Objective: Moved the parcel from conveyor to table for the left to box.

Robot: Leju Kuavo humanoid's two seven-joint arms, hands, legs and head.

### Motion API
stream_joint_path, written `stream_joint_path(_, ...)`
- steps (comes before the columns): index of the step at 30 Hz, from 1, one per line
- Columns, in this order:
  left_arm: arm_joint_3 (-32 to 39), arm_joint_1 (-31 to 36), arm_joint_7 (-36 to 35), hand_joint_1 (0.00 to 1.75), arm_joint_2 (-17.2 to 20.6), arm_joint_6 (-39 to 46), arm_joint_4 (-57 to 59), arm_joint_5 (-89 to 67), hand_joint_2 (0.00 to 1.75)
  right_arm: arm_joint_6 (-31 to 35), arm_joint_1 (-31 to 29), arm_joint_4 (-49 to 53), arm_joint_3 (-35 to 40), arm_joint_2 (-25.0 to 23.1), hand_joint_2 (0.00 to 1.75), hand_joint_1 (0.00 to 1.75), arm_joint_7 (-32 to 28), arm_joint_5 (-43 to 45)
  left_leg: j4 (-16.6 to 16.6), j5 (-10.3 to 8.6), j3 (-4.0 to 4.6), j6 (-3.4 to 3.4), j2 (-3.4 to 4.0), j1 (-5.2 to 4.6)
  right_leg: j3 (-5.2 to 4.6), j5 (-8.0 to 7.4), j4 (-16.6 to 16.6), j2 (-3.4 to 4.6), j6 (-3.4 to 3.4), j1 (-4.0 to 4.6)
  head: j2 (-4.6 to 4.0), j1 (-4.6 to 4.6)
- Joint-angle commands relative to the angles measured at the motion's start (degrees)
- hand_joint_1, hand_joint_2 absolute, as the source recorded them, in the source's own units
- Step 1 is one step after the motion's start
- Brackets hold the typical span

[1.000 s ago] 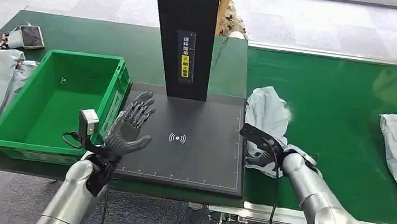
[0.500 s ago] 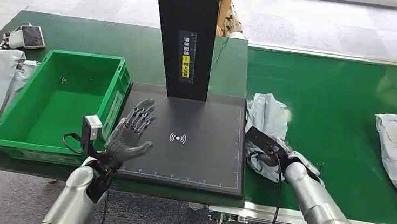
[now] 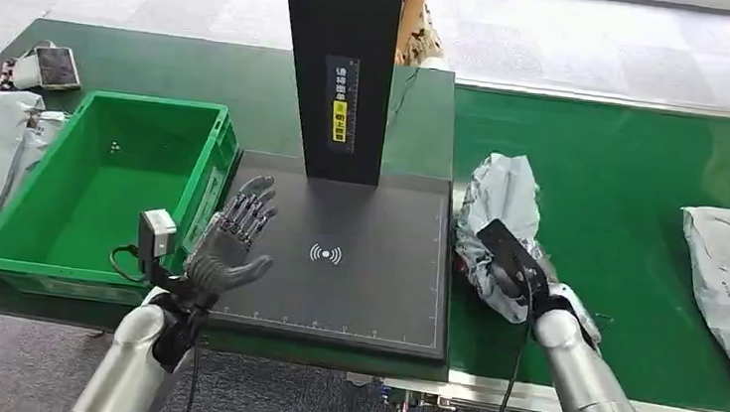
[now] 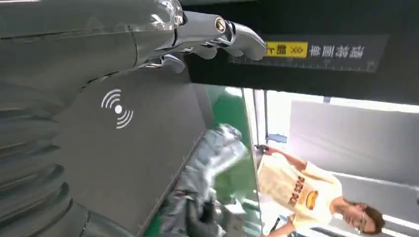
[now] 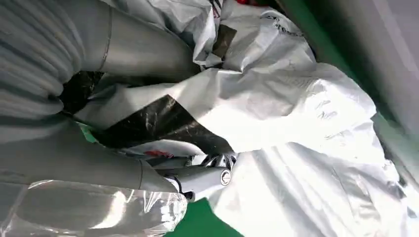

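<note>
Grey parcel (image 3: 500,213) at conveyor (image 3: 632,189) edge beside scan pad (image 3: 356,265), right hand (image 3: 506,278) fingers (image 5: 207,177) clamped into it; wrist view shows wrap bunched round them. Left hand (image 3: 230,246) spread, holding nothing, over pad. Green crate (image 3: 94,182) left; black post (image 3: 338,64) behind.

Parcel (image 3: 500,218) was crinkled glossy grey plastic film; conveyor (image 3: 632,180) beside it matt green; scan pad (image 3: 356,265) matt black; crate (image 3: 93,192) smooth green plastic.

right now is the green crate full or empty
Nearly empty: the green crate shows its bare floor, apart from a tiny speck. No parcel is in it.
</note>
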State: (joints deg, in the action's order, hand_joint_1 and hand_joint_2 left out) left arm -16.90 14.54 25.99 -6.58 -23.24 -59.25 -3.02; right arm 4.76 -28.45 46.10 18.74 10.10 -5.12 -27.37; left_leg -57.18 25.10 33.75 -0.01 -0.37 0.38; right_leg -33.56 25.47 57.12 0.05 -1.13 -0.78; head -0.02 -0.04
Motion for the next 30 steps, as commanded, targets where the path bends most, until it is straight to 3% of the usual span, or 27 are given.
stream_joint_path(1,1.76,-1.43,2.17,0.0,-0.51,3.17,-0.81,-0.53,1.75,17.79,1.81,12.86,-11.79,-8.09,1.75,1.75,-17.11,5.67,0.04,0.06,-0.11,-0.04,0.2,-0.01,0.0,0.03,0.01,0.17,0.09,0.01,0.0,-0.04)
stream_joint_path(21,1.87,-1.25,2.38,0.0,-0.28,3.1,-1.01,-0.31,1.75,17.76,2.95,15.09,-11.67,-7.76,1.75,1.75,-17.43,6.43,0.11,0.02,-0.14,-0.04,0.08,0.02,0.08,0.03,-0.07,0.03,0.1,0.02,0.0,-0.02)
stream_joint_path(25,1.58,-0.05,3.1,0.0,0.44,3.44,-0.45,0.83,1.75,21.09,3.71,21.34,-11.88,-8.74,1.75,1.75,-25.6,12.04,0.07,0.01,-0.07,-0.03,0.06,0.01,0.0,0.03,-0.02,0.02,0.08,0.01,0.0,-0.02)
stream_joint_path(27,1.19,0.96,3.89,0.0,1.69,3.81,0.84,2.49,1.75,14.23,2.66,22.01,-5.27,-5.88,1.75,1.75,-24.1,9.58,0.05,0.02,-0.03,-0.04,0.09,-0.01,-0.05,0.03,0.01,0.05,0.09,-0.01,0.0,-0.02)
stream_joint_path(30,1.33,1.96,6.61,0.0,2.49,4.58,3.21,3.25,1.75,3.12,-0.19,17.61,8.15,-3.04,1.75,1.75,-21.83,-3.81,0.05,0.03,-0.07,-0.03,0.24,0.01,-0.04,-0.01,-0.01,0.21,0.08,0.01,0.0,-0.02)
